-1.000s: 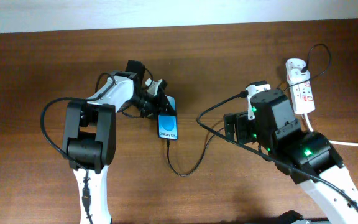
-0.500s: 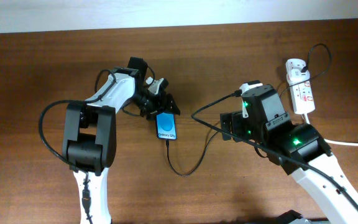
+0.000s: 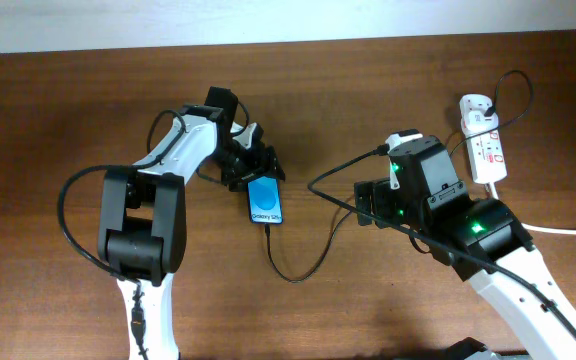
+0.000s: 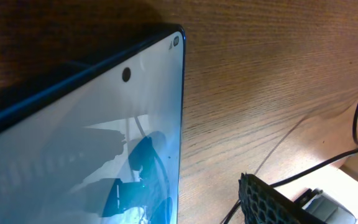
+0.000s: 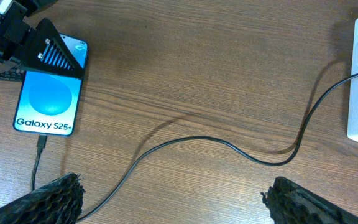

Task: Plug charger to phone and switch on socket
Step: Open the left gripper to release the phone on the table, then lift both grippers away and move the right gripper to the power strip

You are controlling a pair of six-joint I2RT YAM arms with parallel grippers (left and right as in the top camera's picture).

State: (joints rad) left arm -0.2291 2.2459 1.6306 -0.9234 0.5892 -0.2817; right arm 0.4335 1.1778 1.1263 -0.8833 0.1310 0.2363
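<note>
Right gripper (image 5: 174, 184): nearest in the right wrist view, with its fingers wide apart at the two bottom corners and nothing between them.
Charger (image 5: 185, 142): this slack black cable runs across the bare table (image 3: 68, 80) from the phone's lower edge, loops through the middle of the frame and climbs to the far right.
Plug tip (image 5: 40, 142): it sits right at the phone's bottom edge. It looks inserted, but this view is too coarse to show whether it is fully seated.
Phone (image 3: 266, 204): it lies flat, centre-left in the overhead view, with its blue screen up.
Left gripper (image 3: 256, 171): it is over the phone's upper end with its fingers spread, not clamped. In the left wrist view, wood shows between the phone's edge and the one visible finger.
Socket (image 3: 486, 150): it lies far off at the upper right, with the cable's other end in its white plug block. The switch position is unreadable.
Just changed: over the last second the left gripper has opened its fingers over the phone's top. The right arm has hardly moved. The cable tip has stayed at the phone.
Meaning: the plugging looks done or nearly so. The socket switch is probably what remains, and the free right gripper is the closer one.
</note>
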